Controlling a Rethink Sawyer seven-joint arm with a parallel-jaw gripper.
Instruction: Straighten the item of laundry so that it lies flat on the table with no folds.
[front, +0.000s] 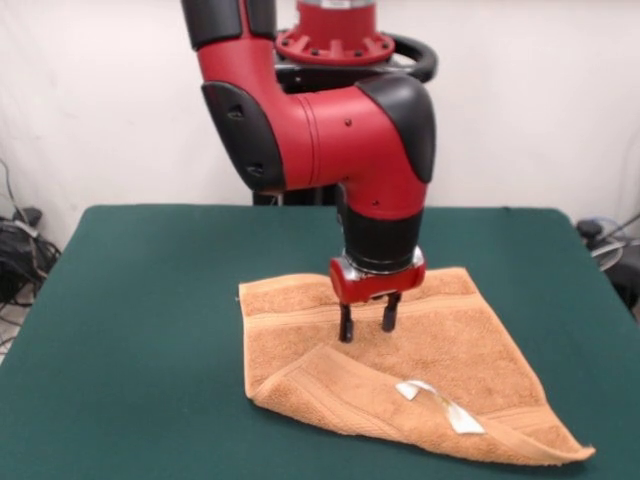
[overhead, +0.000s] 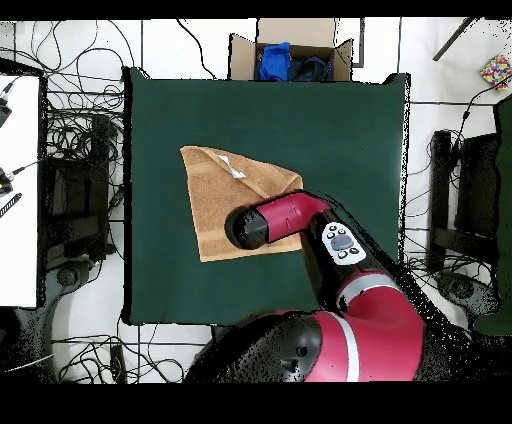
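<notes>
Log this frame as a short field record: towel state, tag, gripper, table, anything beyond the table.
towel: orange-tan towel on the table, not flat; one part is folded over the rest along a diagonal
tag: white tag shows on the folded-over flap
gripper: gripper pointing down over the towel's middle, fingers apart, holding nothing
table: green table, much wider than the towel
beyond table: open cardboard box with blue items at one edge; cables on the floor

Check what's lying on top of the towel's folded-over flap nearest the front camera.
A small white care tag lies on the flap of the towel. The open tool is down farther back, on the towel's middle. What the flap covers underneath cannot be seen.
</notes>
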